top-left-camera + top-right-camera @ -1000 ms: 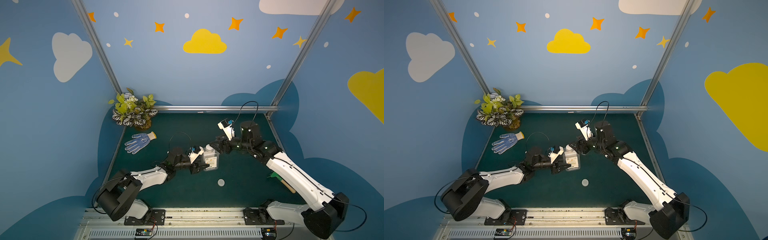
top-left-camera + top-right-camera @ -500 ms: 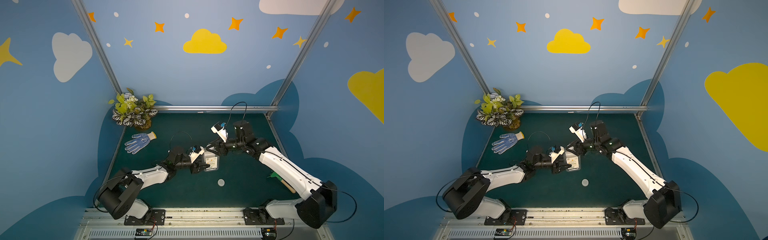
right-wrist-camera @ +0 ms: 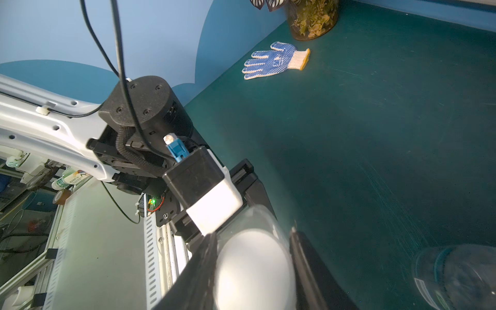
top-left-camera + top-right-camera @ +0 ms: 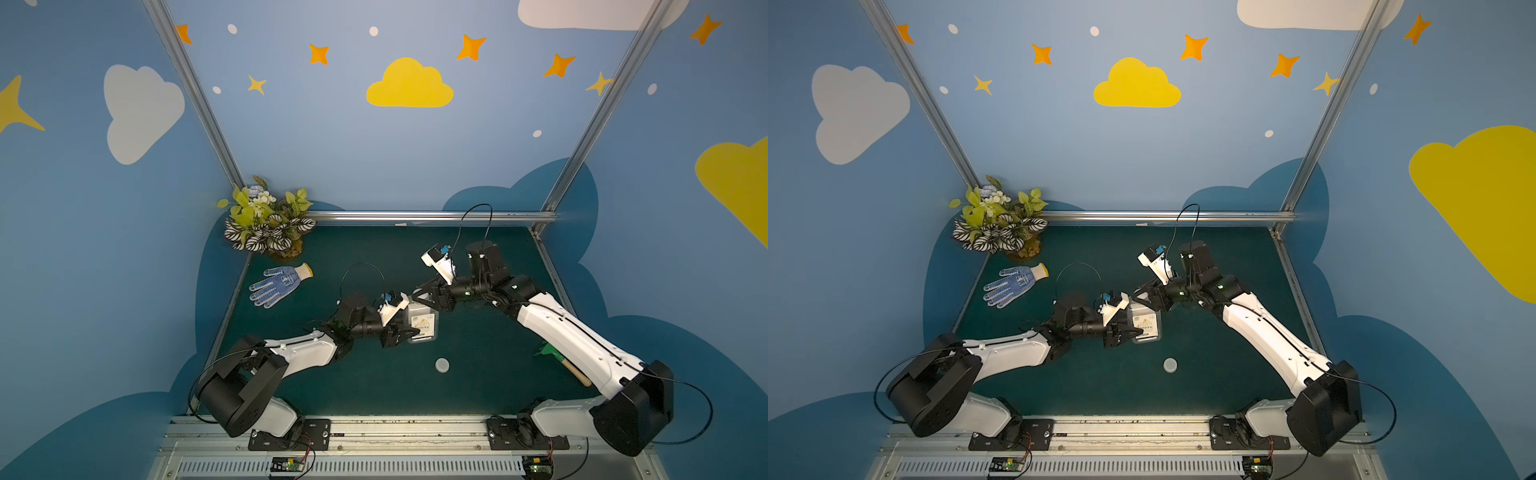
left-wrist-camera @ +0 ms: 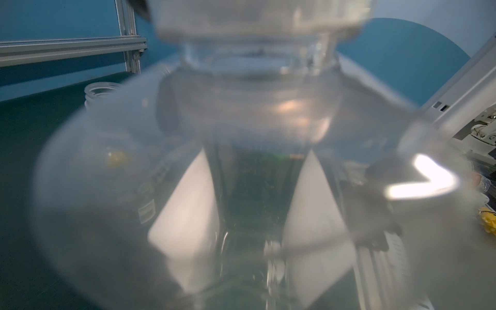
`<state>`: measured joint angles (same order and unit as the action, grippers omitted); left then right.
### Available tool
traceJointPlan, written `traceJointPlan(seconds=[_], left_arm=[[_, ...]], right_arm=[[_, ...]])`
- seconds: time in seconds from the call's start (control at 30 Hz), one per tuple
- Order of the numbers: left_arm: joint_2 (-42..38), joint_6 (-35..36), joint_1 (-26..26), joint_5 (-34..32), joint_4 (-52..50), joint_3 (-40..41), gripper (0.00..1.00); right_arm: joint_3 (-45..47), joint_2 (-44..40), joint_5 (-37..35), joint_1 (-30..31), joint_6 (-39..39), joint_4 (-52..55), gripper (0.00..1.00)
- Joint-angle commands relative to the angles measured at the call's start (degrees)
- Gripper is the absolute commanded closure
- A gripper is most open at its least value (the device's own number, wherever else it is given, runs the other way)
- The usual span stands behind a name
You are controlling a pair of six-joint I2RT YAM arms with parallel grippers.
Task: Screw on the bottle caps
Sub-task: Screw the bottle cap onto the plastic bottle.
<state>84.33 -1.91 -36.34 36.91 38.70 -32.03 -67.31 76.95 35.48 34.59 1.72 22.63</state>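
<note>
The rectangular clear bottle (image 4: pixel 424 326) (image 4: pixel 1147 326) with a white label stands mid-table, and my left gripper (image 4: pixel 409 330) (image 4: pixel 1133 330) is shut on its body. In the left wrist view this bottle (image 5: pixel 255 120) fills the picture, blurred. My right gripper (image 4: pixel 422 297) (image 3: pixel 253 236) sits over its neck, shut on a white bottle cap (image 3: pixel 255 268). A second white cap (image 4: pixel 442 365) (image 4: pixel 1170 365) lies loose on the mat toward the front. The round bottle shows in the wrist views as an open threaded neck (image 5: pixel 103 92) and a clear body (image 3: pixel 456 276). It is hidden in both top views.
A blue-dotted work glove (image 4: pixel 280 284) lies at the back left, near a potted plant (image 4: pixel 268 220) in the corner. A green tool with a wooden handle (image 4: pixel 575 372) lies partly under my right arm by the right edge.
My right arm has reached in toward the rectangular bottle, and its jaws have closed round the cap over the neck. The left arm and bottle have stayed put.
</note>
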Motion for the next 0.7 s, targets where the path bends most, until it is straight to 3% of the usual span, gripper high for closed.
traceJointPlan(seconds=[0.0, 0.33, 0.4, 0.57, 0.67], left_arm=[[-0.48, 1.26, -0.35, -3.76, 0.33, -0.98, 0.98], [-3.41, 4.25, -5.41, -24.67, 1.43, 1.68, 0.98], [-3.90, 4.20, -6.64, -28.85, 2.22, 2.24, 0.98], [-4.95, 5.51, -9.90, -39.68, 2.01, 2.22, 0.98], [-6.08, 4.87, -10.34, -44.95, 2.17, 2.88, 0.98]], right_arm=[[0.80, -0.65, -12.37, 2.07, 3.96, -2.05, 1.00], [3.64, -2.07, -51.66, 16.06, 15.83, -2.82, 1.00], [4.19, -1.89, -55.48, 17.50, 18.46, -2.88, 1.00], [5.00, -2.51, -55.57, 18.67, 19.59, -4.48, 1.00], [4.33, -4.21, -56.78, 18.67, 20.09, -3.92, 0.59]])
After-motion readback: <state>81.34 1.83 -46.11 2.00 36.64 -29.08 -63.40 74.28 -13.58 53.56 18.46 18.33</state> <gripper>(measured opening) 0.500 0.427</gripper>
